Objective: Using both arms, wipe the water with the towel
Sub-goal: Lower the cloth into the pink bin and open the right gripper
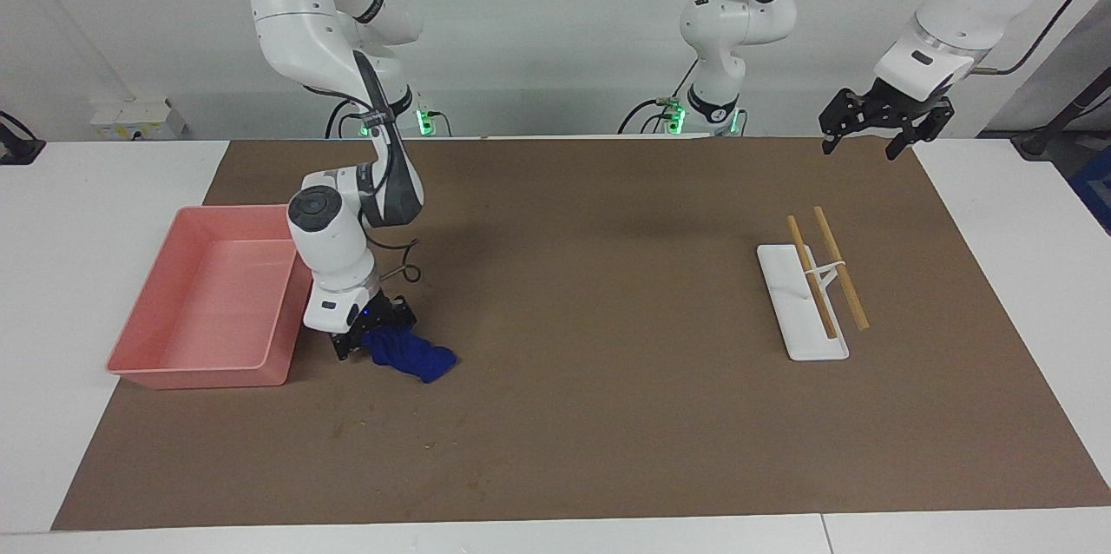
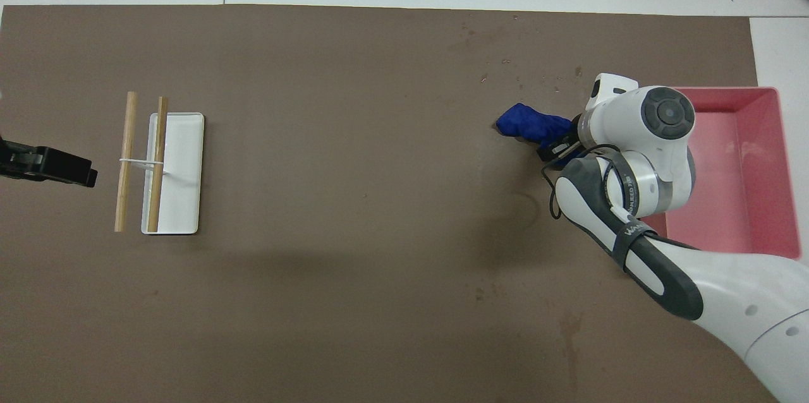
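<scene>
1. The left claw (image 1: 875,130) hangs in the air over the brown mat, at the left arm's end of the tabletop (image 1: 104,181); its fingers stand apart and hold nothing. The left arm waits there.
2. The white tray (image 1: 794,324) lies on the mat at the left arm's end, about as far from the robots as the left claw. Two wooden sticks (image 1: 840,267) joined by a white band lie slantwise, one across the tray, the other just beside it on the mat.
3. The pink bin (image 1: 156,367) sits at the right arm's end, partly on the mat, its inside bare.
4. The right arm (image 1: 334,250) reaches down just beside the bin, on the side toward the middle of the mat.
5. The right claw (image 1: 369,337) is low at the mat, clamped on one end of the towel (image 1: 412,356).
6. The towel's free end trails on the mat, away from the bin and slightly farther from the robots than the claw.
7. Farther from the robots than the towel, small dark specks (image 2: 543,78) dot the mat.
8. I cannot tell where the water lies; no blotch shows clearly near the towel.
</scene>
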`<action>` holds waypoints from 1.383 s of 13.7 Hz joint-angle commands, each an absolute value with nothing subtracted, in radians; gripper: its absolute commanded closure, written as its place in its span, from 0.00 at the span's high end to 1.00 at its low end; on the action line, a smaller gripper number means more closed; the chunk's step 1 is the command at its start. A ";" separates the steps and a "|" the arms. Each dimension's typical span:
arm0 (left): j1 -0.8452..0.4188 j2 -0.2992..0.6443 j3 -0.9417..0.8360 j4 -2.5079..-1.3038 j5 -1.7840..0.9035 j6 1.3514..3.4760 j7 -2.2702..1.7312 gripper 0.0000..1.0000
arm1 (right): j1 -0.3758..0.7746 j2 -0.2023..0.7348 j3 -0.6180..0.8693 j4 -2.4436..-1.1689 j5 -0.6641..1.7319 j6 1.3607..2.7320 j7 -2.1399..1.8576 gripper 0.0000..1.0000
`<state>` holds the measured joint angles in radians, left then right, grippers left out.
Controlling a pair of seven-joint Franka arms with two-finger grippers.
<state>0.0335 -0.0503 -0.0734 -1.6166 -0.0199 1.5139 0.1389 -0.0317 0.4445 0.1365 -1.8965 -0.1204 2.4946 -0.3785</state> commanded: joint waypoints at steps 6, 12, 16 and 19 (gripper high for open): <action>0.038 -0.077 -0.075 -1.643 -0.029 1.506 0.133 1.00 | -0.040 0.362 0.155 -1.600 -0.146 2.021 -0.440 0.00; 0.038 -0.077 -0.075 -1.643 -0.031 1.506 0.133 1.00 | -0.176 0.164 0.149 -1.595 -0.147 1.815 -0.757 0.00; 0.038 -0.077 -0.075 -1.643 -0.029 1.506 0.133 1.00 | -0.265 0.149 0.150 -1.632 -0.147 1.841 -0.882 0.00; 0.038 -0.077 -0.075 -1.643 -0.029 1.506 0.133 1.00 | -0.322 0.124 0.150 -1.748 -0.146 1.962 -0.957 0.00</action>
